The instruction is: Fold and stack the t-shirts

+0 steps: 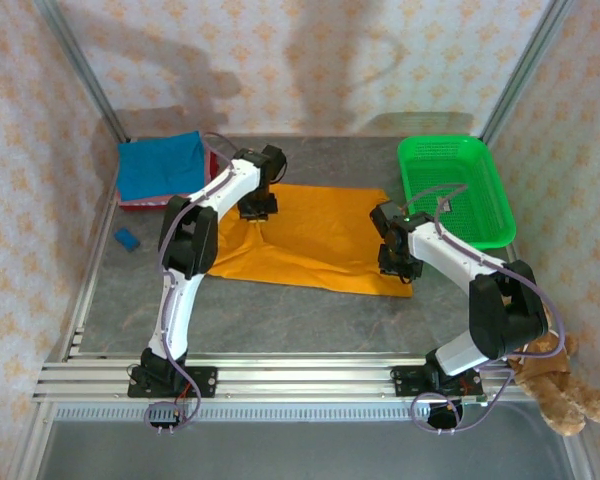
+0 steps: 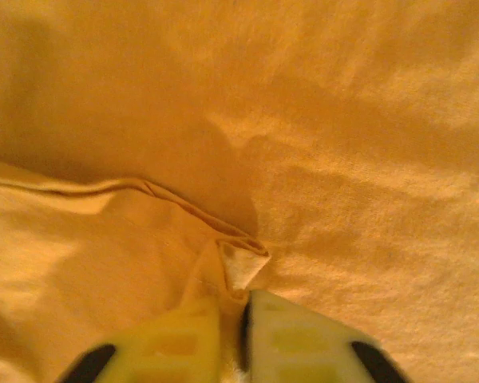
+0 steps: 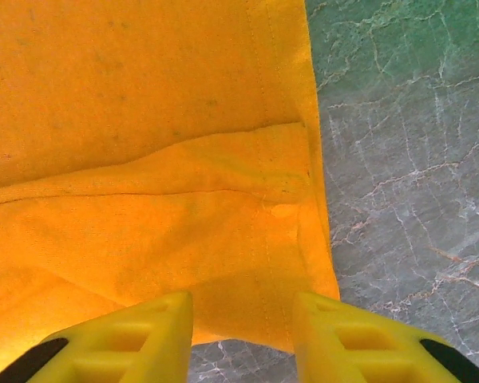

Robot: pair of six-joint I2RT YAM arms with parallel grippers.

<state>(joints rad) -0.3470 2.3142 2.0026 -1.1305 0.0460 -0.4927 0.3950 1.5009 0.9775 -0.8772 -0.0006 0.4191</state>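
The orange t-shirt (image 1: 310, 235) lies spread flat in the middle of the table. My left gripper (image 1: 257, 208) is over its left part. In the left wrist view its fingertips (image 2: 238, 299) stand almost together, pinching a small raised fold of the orange cloth (image 2: 243, 263). My right gripper (image 1: 398, 262) is at the shirt's near right corner. It is open (image 3: 241, 307), its fingers either side of the hemmed corner (image 3: 303, 271), which lies flat on the table. A folded blue t-shirt (image 1: 160, 165) rests on a red basket (image 1: 140, 203) at the back left.
A green mesh basket (image 1: 452, 188) stands at the back right, close to the right arm. A small blue object (image 1: 127, 238) lies by the left wall. A brown teddy bear (image 1: 560, 385) sits off the table's near right corner. Grey marbled tabletop (image 3: 399, 199) shows right of the shirt.
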